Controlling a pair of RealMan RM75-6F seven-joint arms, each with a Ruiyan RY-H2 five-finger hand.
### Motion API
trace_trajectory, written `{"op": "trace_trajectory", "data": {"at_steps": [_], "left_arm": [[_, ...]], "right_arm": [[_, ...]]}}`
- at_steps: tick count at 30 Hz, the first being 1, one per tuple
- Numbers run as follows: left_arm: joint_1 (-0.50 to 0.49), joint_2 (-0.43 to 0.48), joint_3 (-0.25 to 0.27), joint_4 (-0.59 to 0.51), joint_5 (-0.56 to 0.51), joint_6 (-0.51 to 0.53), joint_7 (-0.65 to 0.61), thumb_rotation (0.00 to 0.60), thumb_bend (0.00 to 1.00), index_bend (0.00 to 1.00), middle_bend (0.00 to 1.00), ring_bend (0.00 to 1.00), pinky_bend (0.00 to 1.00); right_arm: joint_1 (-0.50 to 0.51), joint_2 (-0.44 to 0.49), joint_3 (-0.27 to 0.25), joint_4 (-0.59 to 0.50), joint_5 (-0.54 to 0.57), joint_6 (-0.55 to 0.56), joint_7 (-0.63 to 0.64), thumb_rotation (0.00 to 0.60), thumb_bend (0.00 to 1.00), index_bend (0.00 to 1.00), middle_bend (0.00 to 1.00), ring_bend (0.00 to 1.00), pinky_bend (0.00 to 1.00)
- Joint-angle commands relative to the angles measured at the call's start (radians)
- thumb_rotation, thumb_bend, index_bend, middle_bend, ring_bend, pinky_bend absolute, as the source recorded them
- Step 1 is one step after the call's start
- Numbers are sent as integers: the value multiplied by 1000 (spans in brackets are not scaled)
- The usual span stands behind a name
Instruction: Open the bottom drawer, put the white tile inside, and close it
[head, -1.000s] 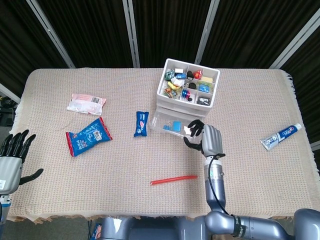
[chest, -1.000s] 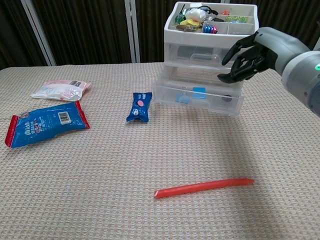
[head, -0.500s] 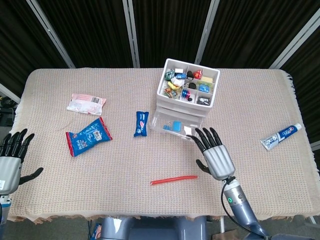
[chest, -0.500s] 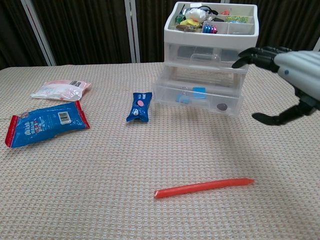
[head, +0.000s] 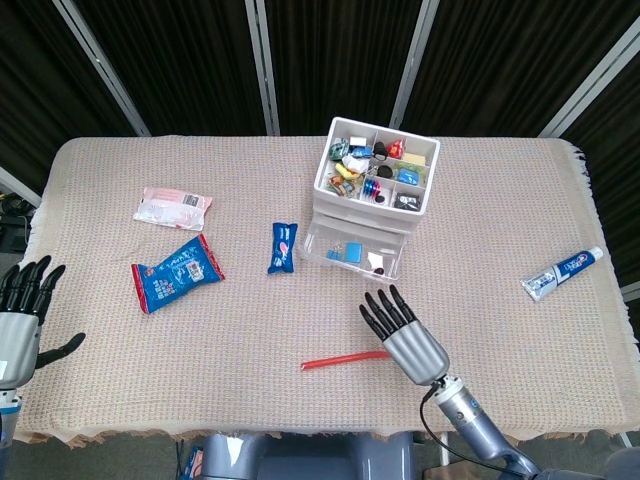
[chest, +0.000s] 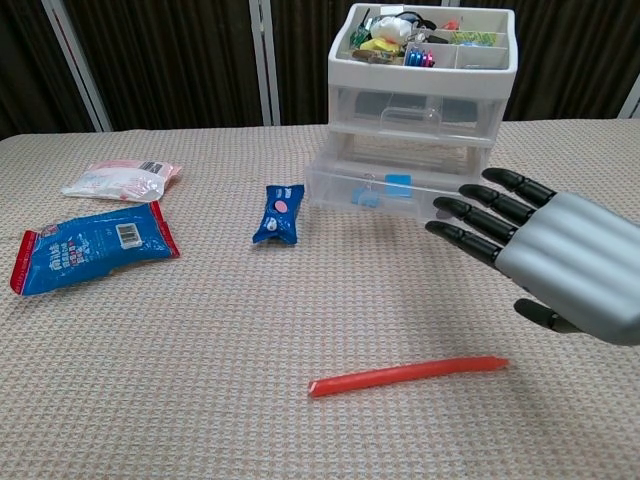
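Your right hand (head: 408, 340) hangs flat over desk (head: 250, 320), fingers (chest: 485, 212) spread, holding nothing. Left hand (head: 20, 320) same at desk edge. Bottom drawer (head: 352, 251) pulled out; white tile (head: 374, 258) inside.

The right hand (chest: 560, 262) has a smooth silver-grey shell over its back and black segmented fingers (chest: 478, 214). Its wrist is grey, with a thin black cable alongside. The left hand (head: 20, 320) looks the same.
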Motion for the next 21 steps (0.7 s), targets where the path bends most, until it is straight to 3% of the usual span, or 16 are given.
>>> {"op": "trace_trajectory", "data": {"at_steps": [1,21], "left_arm": [[0,0,0,1,0,0,-1,600,137,73,0,0,0],[1,5,-1,-7,-14,-11,-1,600,137,73,0,0,0]], "right_arm": [[9,-35,11,39,-22,-21,-45,600,216,0,0,0,0],[97,-166,79,243,-48,-119,-121,600,223,0,0,0,0]]}}
